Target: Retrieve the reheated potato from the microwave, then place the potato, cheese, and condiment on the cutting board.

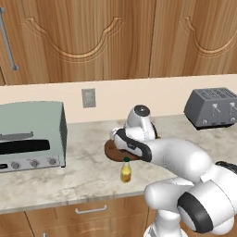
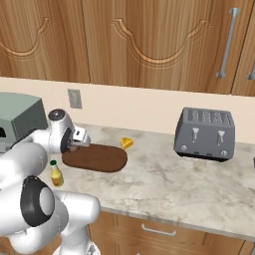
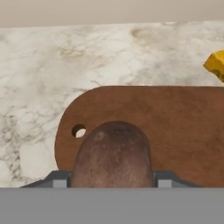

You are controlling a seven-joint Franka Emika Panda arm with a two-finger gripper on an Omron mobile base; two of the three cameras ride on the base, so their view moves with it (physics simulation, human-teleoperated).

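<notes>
— Where's the potato [image 3: 113, 154]?
— In my gripper [image 3: 113, 178], jaws half-open and clamped on it, over the board's [image 3: 183, 127] holed end. Cheese [image 3: 216, 64] at two o'clock, off the board.

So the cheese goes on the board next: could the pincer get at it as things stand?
Probably not yet: the pincer is shut on the potato over the cutting board. Otherwise the way looks free, since the cheese lies in the open on the counter beside the board's far end.
</notes>
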